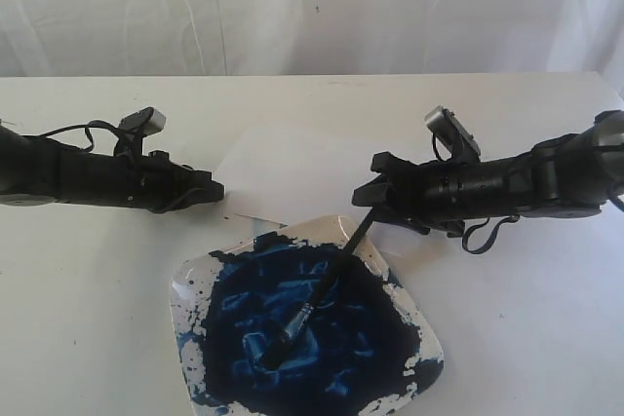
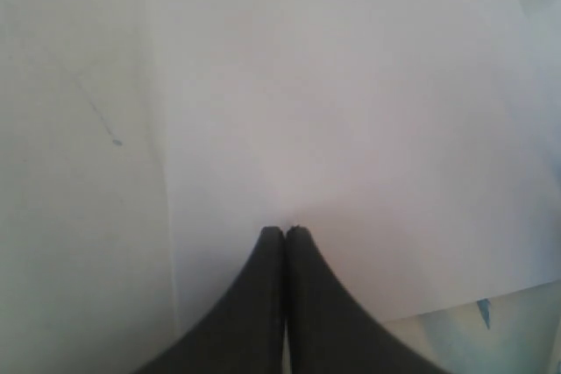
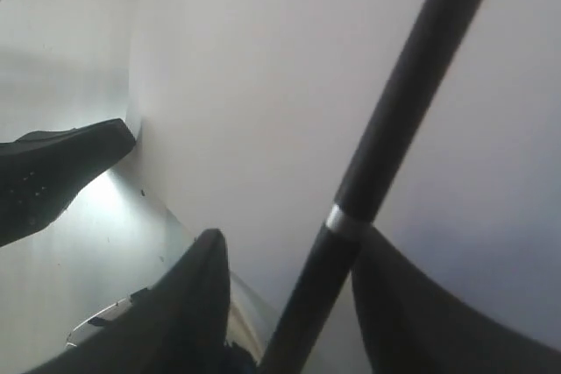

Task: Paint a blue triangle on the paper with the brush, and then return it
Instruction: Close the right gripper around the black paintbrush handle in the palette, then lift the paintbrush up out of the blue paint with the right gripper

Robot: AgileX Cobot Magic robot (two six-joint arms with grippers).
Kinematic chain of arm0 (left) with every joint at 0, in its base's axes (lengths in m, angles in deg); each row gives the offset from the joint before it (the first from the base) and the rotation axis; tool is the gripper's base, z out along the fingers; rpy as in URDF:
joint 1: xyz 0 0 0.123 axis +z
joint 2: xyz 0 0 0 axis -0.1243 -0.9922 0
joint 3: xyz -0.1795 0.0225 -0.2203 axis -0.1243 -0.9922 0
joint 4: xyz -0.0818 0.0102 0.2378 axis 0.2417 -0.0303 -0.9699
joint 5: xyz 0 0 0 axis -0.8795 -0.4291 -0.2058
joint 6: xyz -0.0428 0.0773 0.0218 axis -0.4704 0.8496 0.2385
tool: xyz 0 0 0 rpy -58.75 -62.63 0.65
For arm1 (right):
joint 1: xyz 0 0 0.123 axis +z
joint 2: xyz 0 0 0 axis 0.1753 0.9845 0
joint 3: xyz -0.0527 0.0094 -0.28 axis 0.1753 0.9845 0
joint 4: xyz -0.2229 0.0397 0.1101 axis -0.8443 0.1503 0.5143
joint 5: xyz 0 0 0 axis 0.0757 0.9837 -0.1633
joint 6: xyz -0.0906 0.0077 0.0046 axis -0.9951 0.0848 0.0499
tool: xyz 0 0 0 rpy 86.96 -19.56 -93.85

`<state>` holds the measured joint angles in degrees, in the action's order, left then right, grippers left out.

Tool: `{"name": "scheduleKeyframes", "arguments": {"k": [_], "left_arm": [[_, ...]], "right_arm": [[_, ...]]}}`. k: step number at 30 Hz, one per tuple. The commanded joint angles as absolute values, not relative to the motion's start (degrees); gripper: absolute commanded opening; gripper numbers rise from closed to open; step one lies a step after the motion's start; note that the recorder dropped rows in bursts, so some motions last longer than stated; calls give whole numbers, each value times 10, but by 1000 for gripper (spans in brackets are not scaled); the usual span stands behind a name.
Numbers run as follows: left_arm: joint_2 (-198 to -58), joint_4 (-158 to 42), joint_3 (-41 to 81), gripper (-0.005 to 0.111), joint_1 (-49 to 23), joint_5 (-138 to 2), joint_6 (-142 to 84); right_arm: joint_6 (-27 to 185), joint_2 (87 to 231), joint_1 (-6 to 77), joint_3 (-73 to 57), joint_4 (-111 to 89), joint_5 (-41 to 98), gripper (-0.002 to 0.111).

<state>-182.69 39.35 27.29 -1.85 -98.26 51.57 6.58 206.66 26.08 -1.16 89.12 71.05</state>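
The left claw is sitting pinched together, empty, over the paper, which is showing no blue triangle. The right claw is standing spread around the brush, not gripping, with the bristles below it in the dish. Closing off-centre could be knocking the handle aside. Two claws; one paper, brush, dish.

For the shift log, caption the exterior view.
Right gripper straddles brush leaning in paint dish; left gripper shut over the paper.

The left claw is pressed together, the right claw spread wide.
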Motion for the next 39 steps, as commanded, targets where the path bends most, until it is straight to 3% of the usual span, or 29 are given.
{"name": "scheduleKeyframes", "arguments": {"k": [1,14,39], "left_arm": [[-1829,396,274,0,-22,-983,517],[-1829,396,274,0,-22,-983,517],[-1829,396,274,0,-22,-983,517]], "right_arm": [[53,2067,261,-16,890,720,39],[53,2067,261,-16,890,721,38],[53,2067,261,-16,890,722,11]]}}
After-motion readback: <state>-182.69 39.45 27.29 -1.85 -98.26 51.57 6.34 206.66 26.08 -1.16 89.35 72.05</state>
